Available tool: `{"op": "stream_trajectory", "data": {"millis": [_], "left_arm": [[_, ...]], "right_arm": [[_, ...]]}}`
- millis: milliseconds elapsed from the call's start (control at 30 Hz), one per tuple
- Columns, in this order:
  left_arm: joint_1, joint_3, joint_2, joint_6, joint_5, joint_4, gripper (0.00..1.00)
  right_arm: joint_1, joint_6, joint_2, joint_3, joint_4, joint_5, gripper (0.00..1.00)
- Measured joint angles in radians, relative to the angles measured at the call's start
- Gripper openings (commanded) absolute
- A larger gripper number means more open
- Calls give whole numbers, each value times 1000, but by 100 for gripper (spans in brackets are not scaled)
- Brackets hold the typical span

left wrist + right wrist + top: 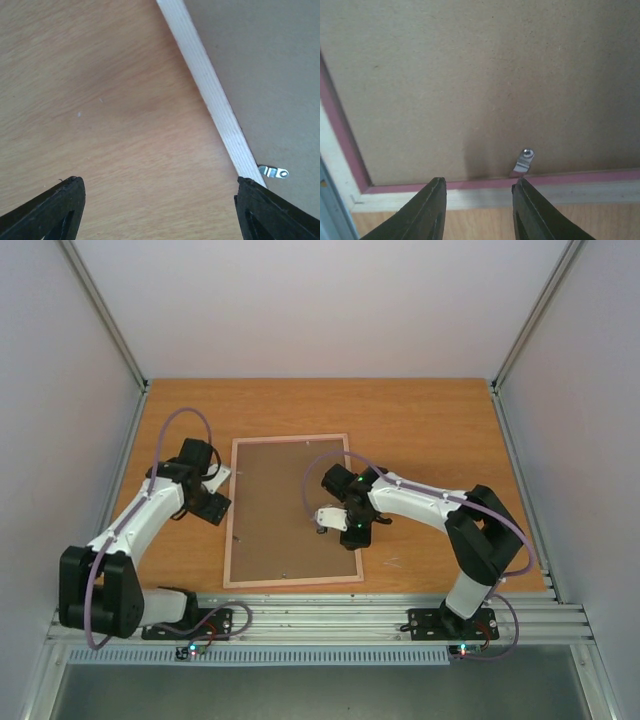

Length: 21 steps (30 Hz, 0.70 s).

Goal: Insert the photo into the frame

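Note:
The frame (290, 582) lies face down in the middle of the table, its thin pale pink border around a brown backing board (285, 510). The photo is hidden. My left gripper (212, 502) is open and empty over bare wood at the frame's left border (215, 95), its right fingertip (260, 200) at that border. My right gripper (355, 532) is partly closed and empty low over the frame's right border (470, 197), next to a small metal clip (524, 161) on the backing board (480, 75).
Another metal clip (274, 172) sits on the backing board (260, 60) by the left border. An aluminium rail (320, 615) runs along the table's near edge, close to the frame's near corner. Grey walls enclose the wooden table (430, 430).

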Motion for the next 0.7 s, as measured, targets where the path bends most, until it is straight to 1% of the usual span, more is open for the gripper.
{"op": "stream_trajectory", "data": {"millis": [133, 233, 467, 700], "left_arm": [[32, 53, 71, -21, -1, 2, 79], [40, 66, 96, -32, -1, 3, 78], [43, 70, 135, -46, -14, 4, 74], [45, 78, 197, -47, -15, 7, 69]], "right_arm": [[12, 6, 36, 0, 24, 32, 34], [19, 6, 55, 0, 43, 63, 33], [23, 3, 91, 30, 54, 111, 29], [31, -13, 116, 42, 41, 128, 24]]}}
